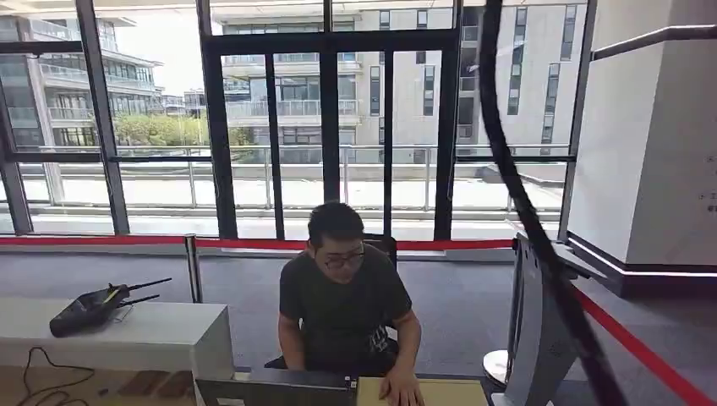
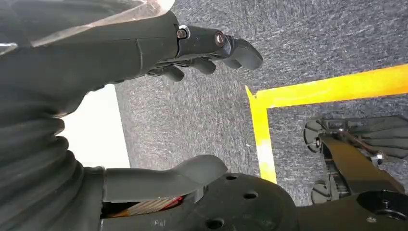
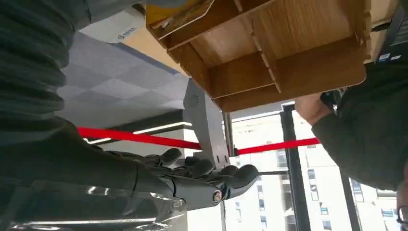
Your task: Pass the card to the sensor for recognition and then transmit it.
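Card first: we honestly can't tell where it is. Our left robot hand [image 2: 122,53] hangs over grey carpet [image 2: 202,120] by a yellow tape line [image 2: 327,89], fingers apart, holding nothing. Our right robot hand [image 3: 185,180] sits near a light wooden compartment rack [image 3: 269,53], fingers loosely spread, nothing in them. A person in a dark t-shirt [image 1: 342,304] rests a hand on the bench.

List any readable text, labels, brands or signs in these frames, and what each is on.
None readable.
White panel in the right wrist view: small blue logo mark, too blurred to read.
Dark box edge beside the wooden organizer: tiny labels, too small to read.
White wall in the head view: faint marks, illegible.
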Controlling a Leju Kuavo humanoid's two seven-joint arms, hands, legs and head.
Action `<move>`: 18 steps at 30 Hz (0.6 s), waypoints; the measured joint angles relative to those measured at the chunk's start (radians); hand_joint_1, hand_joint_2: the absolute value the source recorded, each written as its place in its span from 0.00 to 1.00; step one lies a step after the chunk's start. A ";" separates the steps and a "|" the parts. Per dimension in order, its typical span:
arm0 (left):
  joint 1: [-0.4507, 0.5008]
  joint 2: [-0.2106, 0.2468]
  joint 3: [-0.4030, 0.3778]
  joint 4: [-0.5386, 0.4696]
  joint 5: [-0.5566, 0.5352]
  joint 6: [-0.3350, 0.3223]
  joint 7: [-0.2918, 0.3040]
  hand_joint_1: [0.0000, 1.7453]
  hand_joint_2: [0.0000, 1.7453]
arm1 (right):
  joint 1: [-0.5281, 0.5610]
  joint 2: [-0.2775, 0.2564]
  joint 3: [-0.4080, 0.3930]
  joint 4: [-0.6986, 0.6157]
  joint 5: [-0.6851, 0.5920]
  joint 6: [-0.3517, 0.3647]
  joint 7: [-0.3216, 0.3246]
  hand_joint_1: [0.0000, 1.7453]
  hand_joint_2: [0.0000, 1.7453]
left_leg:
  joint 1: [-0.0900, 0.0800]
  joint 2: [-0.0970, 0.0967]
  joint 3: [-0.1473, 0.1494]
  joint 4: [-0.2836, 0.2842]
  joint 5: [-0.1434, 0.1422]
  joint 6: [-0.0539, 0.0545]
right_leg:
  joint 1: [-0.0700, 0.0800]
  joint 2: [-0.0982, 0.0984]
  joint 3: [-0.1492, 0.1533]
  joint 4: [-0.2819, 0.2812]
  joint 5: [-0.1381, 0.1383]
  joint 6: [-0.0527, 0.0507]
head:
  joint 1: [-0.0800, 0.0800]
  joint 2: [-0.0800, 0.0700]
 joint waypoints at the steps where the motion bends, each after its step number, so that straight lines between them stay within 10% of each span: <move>1: 0.000 0.000 0.000 0.000 0.001 0.000 0.000 0.00 1.00 | -0.006 0.003 0.001 0.010 0.004 0.002 0.000 0.00 1.00 | 0.000 0.000 0.000 0.000 0.000 0.000 | 0.000 0.000 0.000 0.000 0.000 0.000 | 0.000 0.000; 18: 0.001 0.001 0.000 0.000 0.003 0.000 0.000 0.00 1.00 | -0.031 0.037 0.002 0.109 0.010 0.004 0.000 0.00 1.00 | 0.000 0.000 0.000 0.000 0.000 0.000 | 0.000 0.000 0.000 0.000 0.000 0.000 | 0.000 0.000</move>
